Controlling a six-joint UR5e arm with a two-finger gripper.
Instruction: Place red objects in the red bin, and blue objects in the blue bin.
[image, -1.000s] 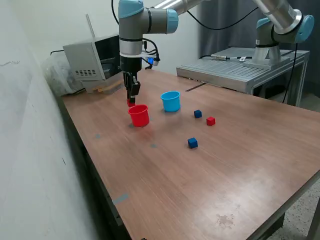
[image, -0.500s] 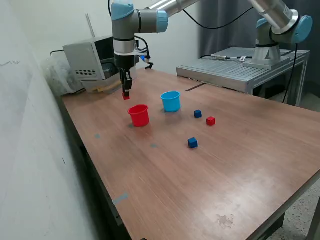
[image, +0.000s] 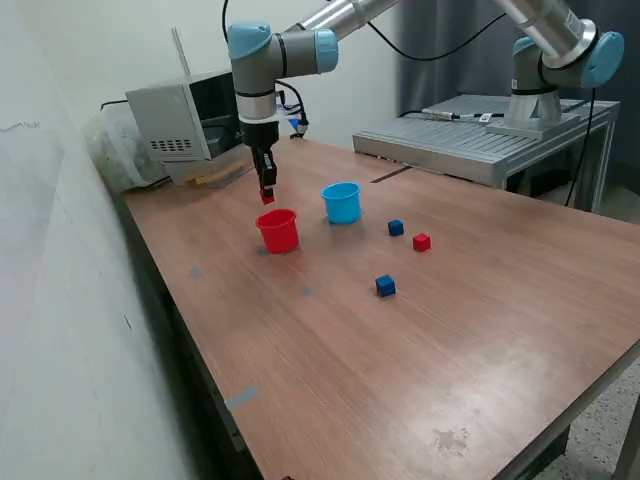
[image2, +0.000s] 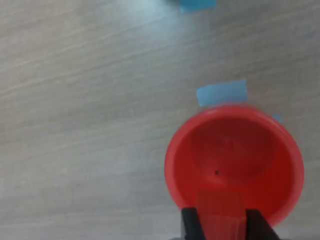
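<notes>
One red cube sits pinched in our pincer, held just above the red cup. In the wrist view we see the cube between both fingers, w/ the cup's open mouth right below, nothing inside. Blue cup stands just beside the red one. Toward the surface's middle lie 2 blue cubes & another red cube, all apart.
</notes>
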